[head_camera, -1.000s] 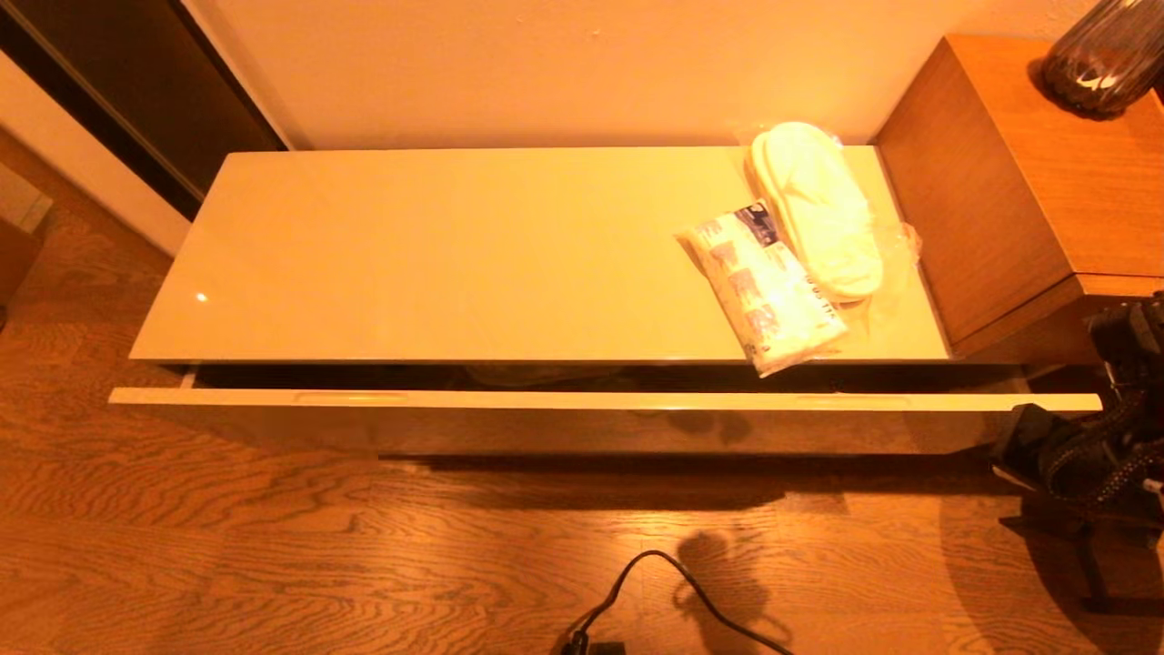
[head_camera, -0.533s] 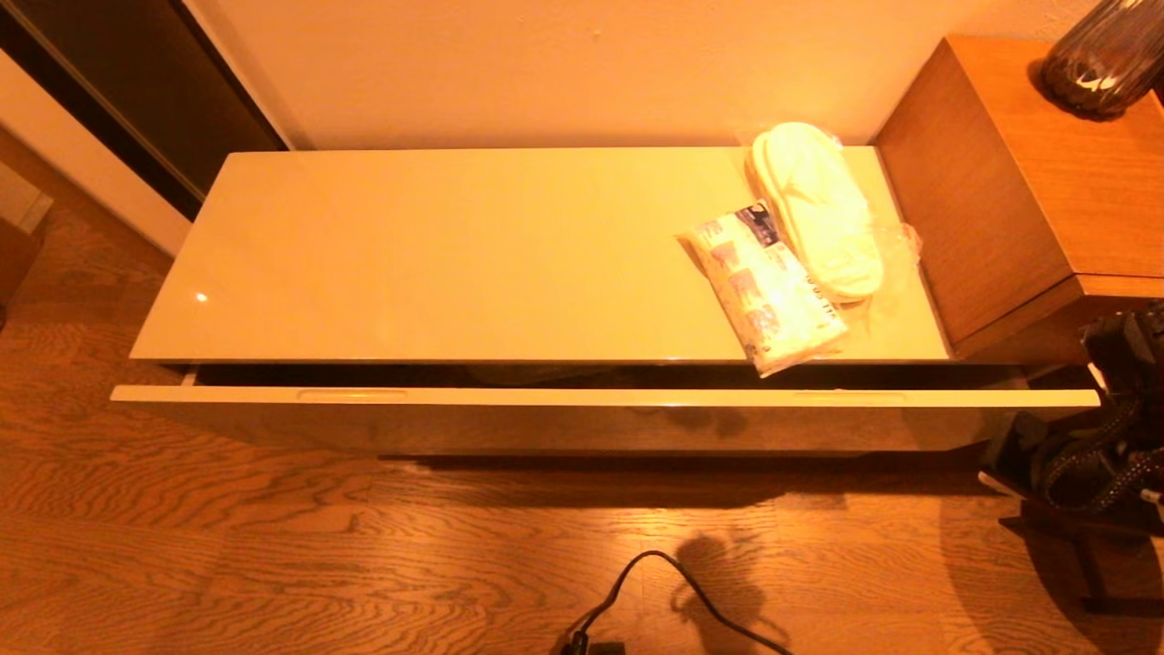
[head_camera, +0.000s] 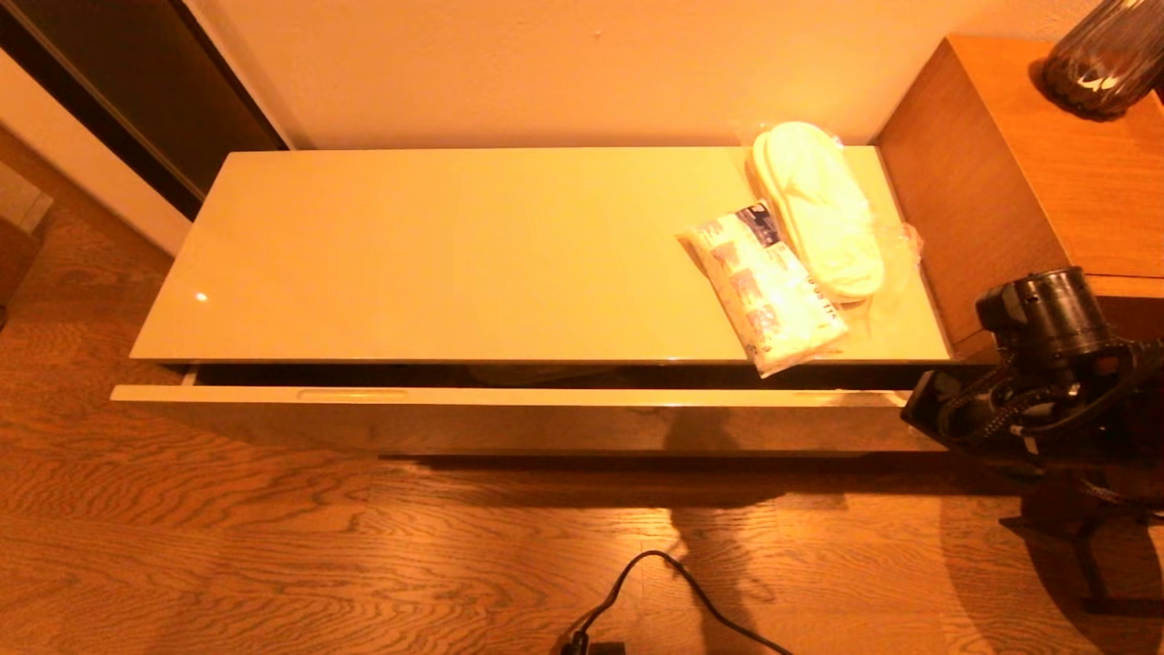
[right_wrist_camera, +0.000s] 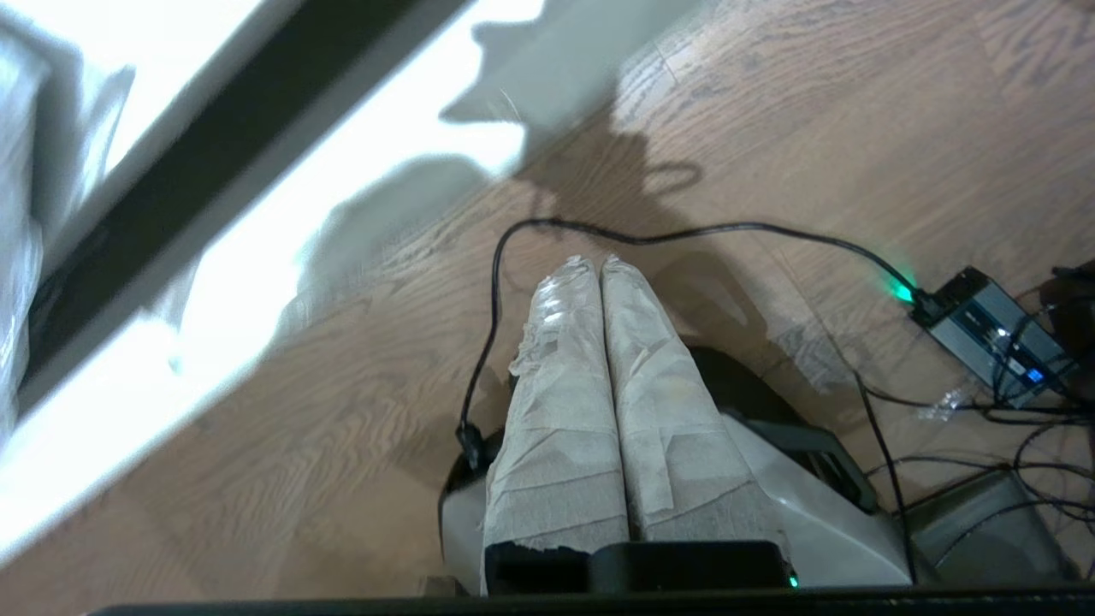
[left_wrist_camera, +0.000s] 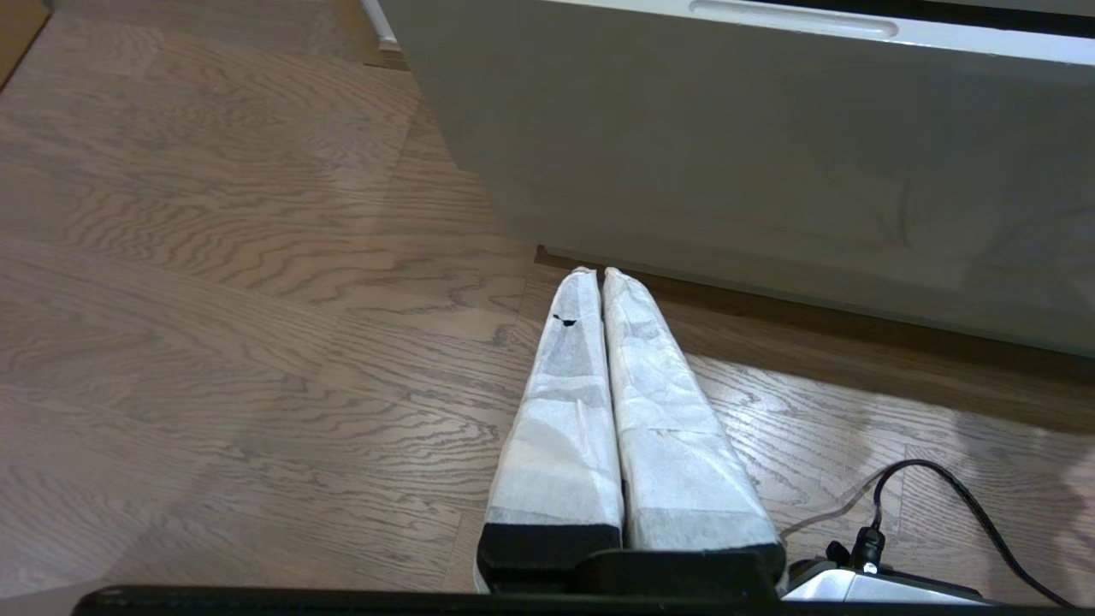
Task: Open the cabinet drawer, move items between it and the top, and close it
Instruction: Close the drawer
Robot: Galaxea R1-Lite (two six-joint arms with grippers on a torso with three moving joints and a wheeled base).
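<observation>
The right gripper [right_wrist_camera: 599, 265], fingers pressed together and empty, hangs over the floor beside the right end of the slightly open drawer [head_camera: 509, 397]. Beyond it, on the top [head_camera: 455, 255], lie the packet [head_camera: 768, 291] and slippers [head_camera: 818, 209]. The left gripper [left_wrist_camera: 596, 275], also closed, sits low before the drawer front.
</observation>
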